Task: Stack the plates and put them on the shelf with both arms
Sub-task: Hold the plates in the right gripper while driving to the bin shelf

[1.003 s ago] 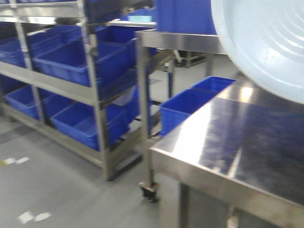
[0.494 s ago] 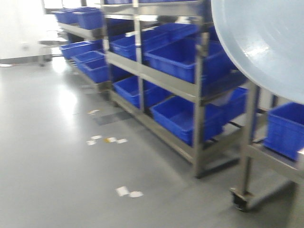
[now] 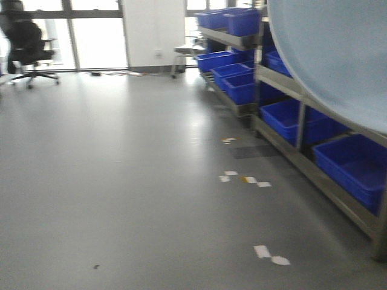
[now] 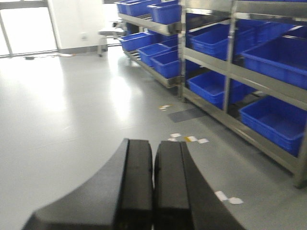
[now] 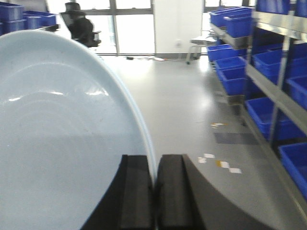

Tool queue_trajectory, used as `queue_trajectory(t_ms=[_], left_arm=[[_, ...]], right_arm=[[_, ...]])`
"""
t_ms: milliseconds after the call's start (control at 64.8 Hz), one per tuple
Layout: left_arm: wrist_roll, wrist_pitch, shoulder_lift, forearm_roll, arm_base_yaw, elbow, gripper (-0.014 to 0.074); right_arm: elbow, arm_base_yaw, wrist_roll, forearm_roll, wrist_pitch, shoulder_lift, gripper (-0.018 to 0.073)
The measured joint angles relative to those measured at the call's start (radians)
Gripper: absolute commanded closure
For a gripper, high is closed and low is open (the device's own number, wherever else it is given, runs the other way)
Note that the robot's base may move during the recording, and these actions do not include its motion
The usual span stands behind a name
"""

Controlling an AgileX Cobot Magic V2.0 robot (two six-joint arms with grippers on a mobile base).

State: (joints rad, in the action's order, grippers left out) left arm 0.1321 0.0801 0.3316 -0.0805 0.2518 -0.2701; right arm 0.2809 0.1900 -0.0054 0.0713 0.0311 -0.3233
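Nearest me, the right gripper pinches the rim of a glossy white round plate. It holds the plate up on edge, likely to keep it clear while it is carried. Whether a second plate sits against it, I cannot tell. The left gripper has its fingers pressed together on nothing. Along the right side of the grey floor, close by, stands the stainless-steel shelf rack filled with blue plastic crates.

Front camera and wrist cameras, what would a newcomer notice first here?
The big white plate fills the right wrist view, its edge pinched in the right gripper. Rows of blue crates on steel racks line the right side of a grey floor. The left gripper is shut on nothing.
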Motion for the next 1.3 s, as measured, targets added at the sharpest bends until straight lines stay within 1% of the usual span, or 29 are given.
queue_trajectory(t_ms=[1296], left_arm=[[0.000,0.000,0.000,0.000,0.000,0.000,0.0514]], right_arm=[[0.000,0.000,0.000,0.000,0.001,0.000,0.0510]])
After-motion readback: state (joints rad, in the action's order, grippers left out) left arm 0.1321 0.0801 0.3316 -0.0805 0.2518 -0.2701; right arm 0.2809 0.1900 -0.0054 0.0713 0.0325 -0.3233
